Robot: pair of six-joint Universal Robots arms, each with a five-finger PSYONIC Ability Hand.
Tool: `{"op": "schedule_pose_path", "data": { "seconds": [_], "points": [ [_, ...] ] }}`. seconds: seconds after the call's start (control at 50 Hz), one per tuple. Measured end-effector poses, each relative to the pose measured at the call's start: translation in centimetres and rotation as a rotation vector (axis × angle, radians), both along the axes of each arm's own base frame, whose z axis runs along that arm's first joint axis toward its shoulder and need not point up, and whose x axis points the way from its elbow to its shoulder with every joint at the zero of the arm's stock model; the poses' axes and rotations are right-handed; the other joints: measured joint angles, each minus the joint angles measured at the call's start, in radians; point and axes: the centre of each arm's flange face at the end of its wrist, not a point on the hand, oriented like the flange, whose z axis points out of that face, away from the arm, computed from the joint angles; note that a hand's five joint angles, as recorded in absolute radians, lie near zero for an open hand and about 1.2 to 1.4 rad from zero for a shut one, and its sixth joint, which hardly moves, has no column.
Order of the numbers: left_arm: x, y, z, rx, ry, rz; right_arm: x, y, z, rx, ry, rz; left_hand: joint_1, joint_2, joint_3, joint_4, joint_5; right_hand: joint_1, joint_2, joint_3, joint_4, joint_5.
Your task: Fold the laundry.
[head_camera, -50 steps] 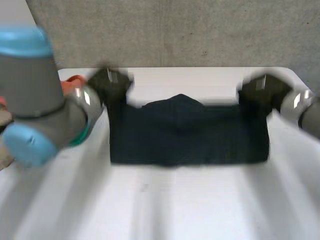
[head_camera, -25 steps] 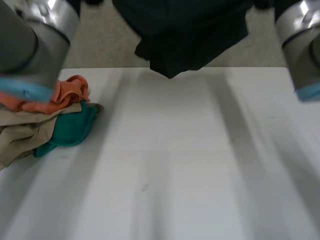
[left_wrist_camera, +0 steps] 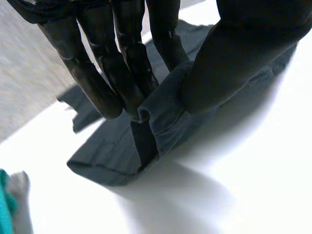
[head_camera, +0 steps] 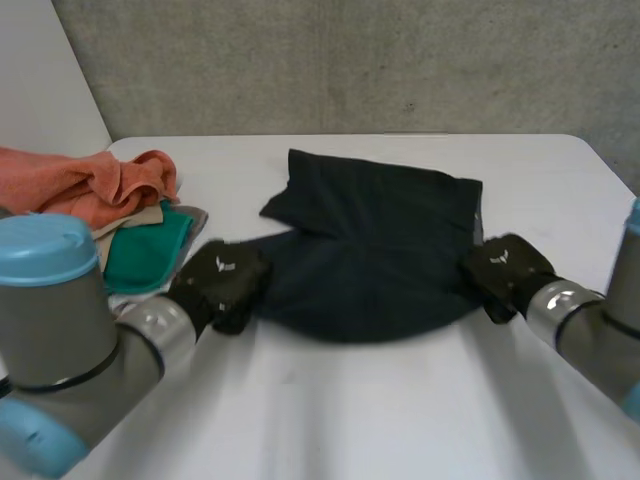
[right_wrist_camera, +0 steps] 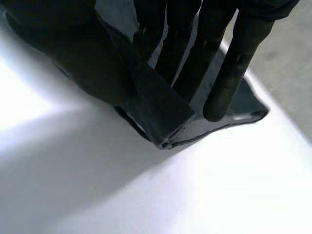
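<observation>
The dark garment (head_camera: 370,250) lies rumpled across the middle of the white surface (head_camera: 400,420), its near edge bulging in a rounded curve toward me and its far portion spread flatter, with one flap turned over at the far-left corner. My left hand (head_camera: 222,283) grips the garment at its near-left end: in the left wrist view, a doubled lip of fabric is pinched between my thumb and my nearly straight fingers, just above the surface. My right hand (head_camera: 503,272) holds the near-right end in the same manner; the right wrist view shows a thick folded hem clamped between thumb and fingers, the corner of the cloth resting on the surface beyond the fingertips. Both hands are therefore closed on the garment, one at each end of the same near edge, well apart from each other. To my left, near the far corner of the surface, sits a heap of further laundry, with an orange cloth (head_camera: 100,185) on top and a green cloth (head_camera: 145,255) below it. As to progress, I judge the task to be at an early stage: this garment is down on the surface but uneven, with no clean, squared fold visible, and the heap beside it appears untouched and remains to be folded.
</observation>
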Motion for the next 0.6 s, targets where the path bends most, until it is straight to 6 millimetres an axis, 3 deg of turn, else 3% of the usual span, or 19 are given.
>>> {"op": "schedule_pose_path", "data": {
  "seconds": [0.1, 0.18, 0.38, 0.46, 0.54, 0.6],
  "points": [
    [1.2, 4.5, 0.2, 0.130, -0.118, -0.047, -2.1, 3.1, 1.4, 0.194, 0.159, 0.038, 0.000, 0.000, 0.000, 0.000, 0.000, 0.000, 0.000, 0.000, 0.000, 0.000],
    [1.9, 6.9, 0.2, 0.206, -0.206, -0.080, -3.3, 5.0, 2.0, 0.324, 0.243, 0.081, 0.000, 0.000, 0.000, 0.000, 0.000, 0.000, 0.000, 0.000, 0.000, 0.000],
    [2.1, 9.6, 1.1, 0.291, -0.358, -0.153, -4.3, 6.9, 2.7, 0.473, 0.303, 0.146, 0.000, 0.000, 0.000, 0.000, 0.000, 0.000, 0.000, 0.000, 0.000, 0.000],
    [1.3, 8.8, 1.6, 0.260, -0.379, -0.175, -4.2, 6.1, 2.9, 0.429, 0.275, 0.142, 0.000, 0.000, 0.000, 0.000, 0.000, 0.000, 0.000, 0.000, 0.000, 0.000],
    [-0.6, 5.6, 2.2, 0.144, -0.341, -0.167, -3.9, 3.8, 2.9, 0.334, 0.199, 0.087, 0.000, 0.000, 0.000, 0.000, 0.000, 0.000, 0.000, 0.000, 0.000, 0.000],
    [-2.6, 1.8, 2.6, 0.007, -0.276, -0.137, -3.7, 1.5, 2.7, 0.248, 0.126, 0.025, 0.000, 0.000, 0.000, 0.000, 0.000, 0.000, 0.000, 0.000, 0.000, 0.000]
  ]
}}
